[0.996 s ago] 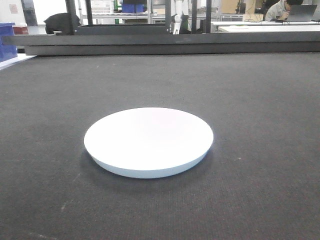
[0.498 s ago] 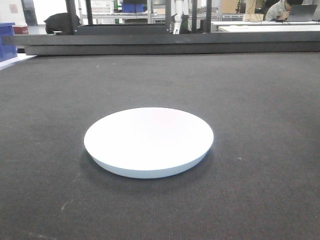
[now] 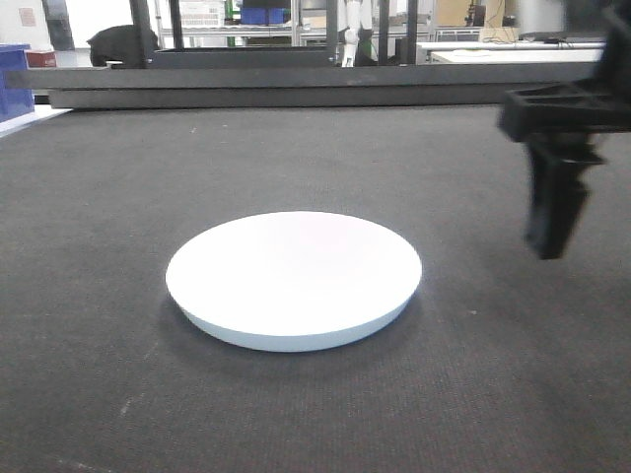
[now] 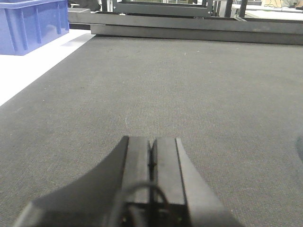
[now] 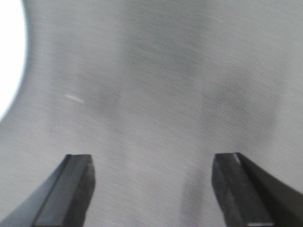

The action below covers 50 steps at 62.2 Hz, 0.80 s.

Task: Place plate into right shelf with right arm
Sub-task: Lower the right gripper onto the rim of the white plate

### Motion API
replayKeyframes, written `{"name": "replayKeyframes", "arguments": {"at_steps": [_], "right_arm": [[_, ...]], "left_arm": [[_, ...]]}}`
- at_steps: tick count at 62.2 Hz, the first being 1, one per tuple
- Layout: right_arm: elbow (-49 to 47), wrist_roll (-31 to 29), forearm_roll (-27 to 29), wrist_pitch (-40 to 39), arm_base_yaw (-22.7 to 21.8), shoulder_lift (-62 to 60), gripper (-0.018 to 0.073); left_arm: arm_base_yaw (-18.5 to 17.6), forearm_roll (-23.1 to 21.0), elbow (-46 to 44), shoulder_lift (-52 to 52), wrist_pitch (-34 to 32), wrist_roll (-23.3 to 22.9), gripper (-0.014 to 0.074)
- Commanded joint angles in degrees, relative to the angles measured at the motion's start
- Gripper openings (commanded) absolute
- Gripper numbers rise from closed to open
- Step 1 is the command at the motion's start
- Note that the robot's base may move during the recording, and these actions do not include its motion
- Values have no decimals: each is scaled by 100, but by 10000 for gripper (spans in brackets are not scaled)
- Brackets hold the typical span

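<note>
The plate (image 3: pixel 293 276), plain white and round, lies flat on the dark mat in the middle of the front view. My right gripper (image 3: pixel 550 244) hangs at the right of that view, fingers pointing down above the mat, apart from the plate's right rim. In the right wrist view the right gripper (image 5: pixel 154 163) is open with only mat between its fingers, and the plate (image 5: pixel 9 61) shows as a white arc at the left edge. My left gripper (image 4: pixel 151 142) is shut on nothing, low over the mat. The right shelf is out of view.
A dark textured mat (image 3: pixel 118 177) covers the table. Long black beams (image 3: pixel 296 87) run along its far edge. A blue bin (image 4: pixel 31 23) stands on a white surface (image 4: pixel 28 71) off the mat's left side. Racks and desks stand far behind.
My right gripper has come into the front view at the right side, where only mat showed before. The plate has not moved.
</note>
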Motion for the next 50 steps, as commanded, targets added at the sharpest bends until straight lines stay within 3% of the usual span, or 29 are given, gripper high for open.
{"name": "replayKeyframes", "arguments": {"at_steps": [1, 26, 50], "right_arm": [[-660, 73, 11, 197, 150, 245, 623], [-2387, 88, 697, 496, 300, 1718, 623], [-2601, 287, 697, 607, 300, 2345, 623]], "left_arm": [[-11, -47, 59, -59, -516, -40, -128], [-11, -47, 59, -59, -516, -40, -128], [-11, -47, 59, -59, -516, -40, -128]]}}
